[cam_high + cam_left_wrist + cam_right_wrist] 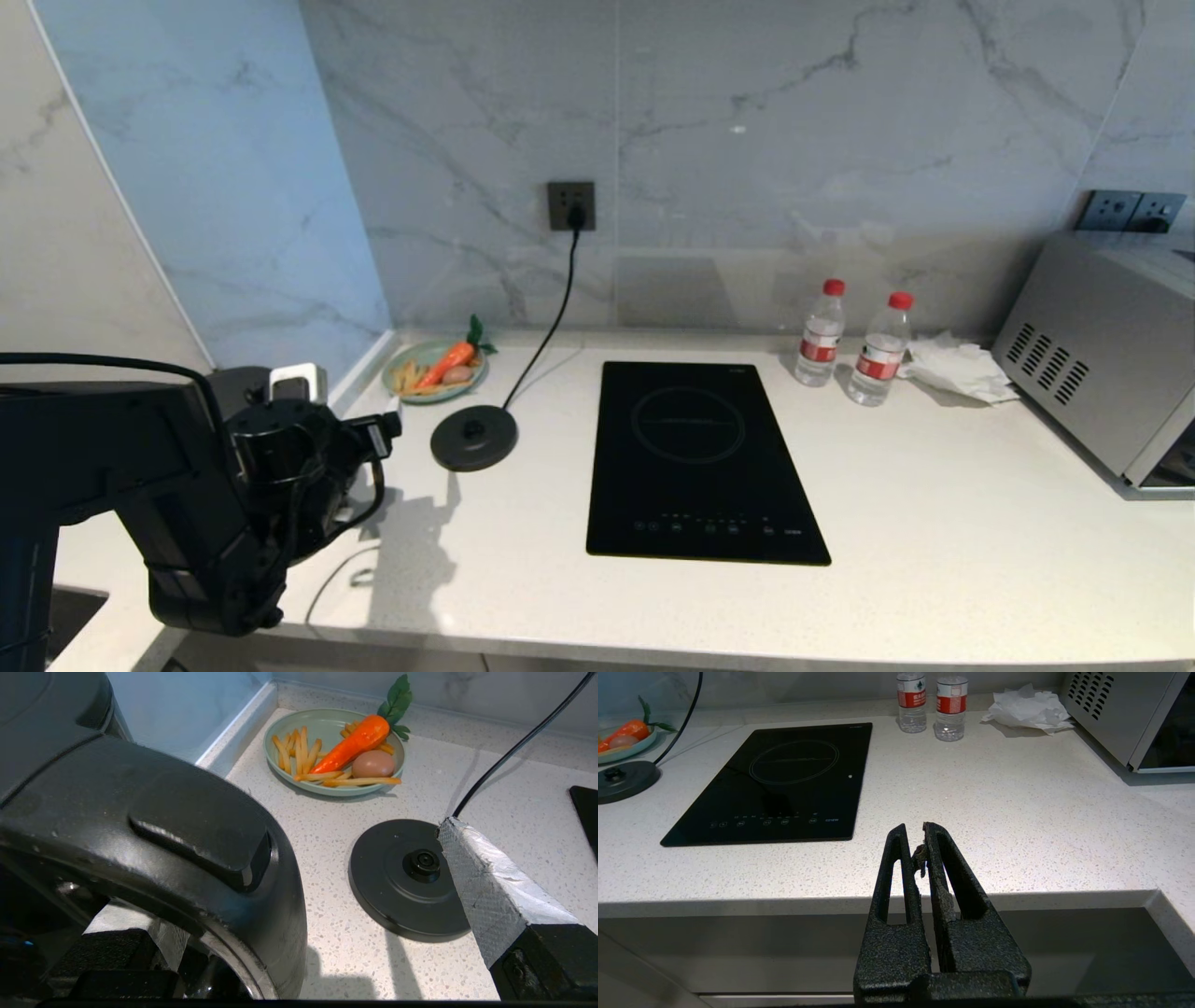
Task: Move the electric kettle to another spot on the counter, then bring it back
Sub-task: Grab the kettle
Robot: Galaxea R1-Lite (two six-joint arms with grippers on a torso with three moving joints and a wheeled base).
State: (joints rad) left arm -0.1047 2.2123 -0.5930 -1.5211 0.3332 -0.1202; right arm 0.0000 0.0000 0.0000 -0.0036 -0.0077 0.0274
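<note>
White speckled stone counter (934, 523) holds the glossy black electric kettle (154, 858) at far left, off the round black power base (474, 438). Left gripper (308, 914) fingers spread around its handle; right gripper (923, 833) fingers pressed together.

Left end effector (299, 896) spread wide, right end effector (916, 833) closed.

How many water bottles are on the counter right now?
2. One water bottle stands right of the hob near the back wall; the second bottle stands just right of it, beside the crumpled tissue. None looks hidden.
</note>
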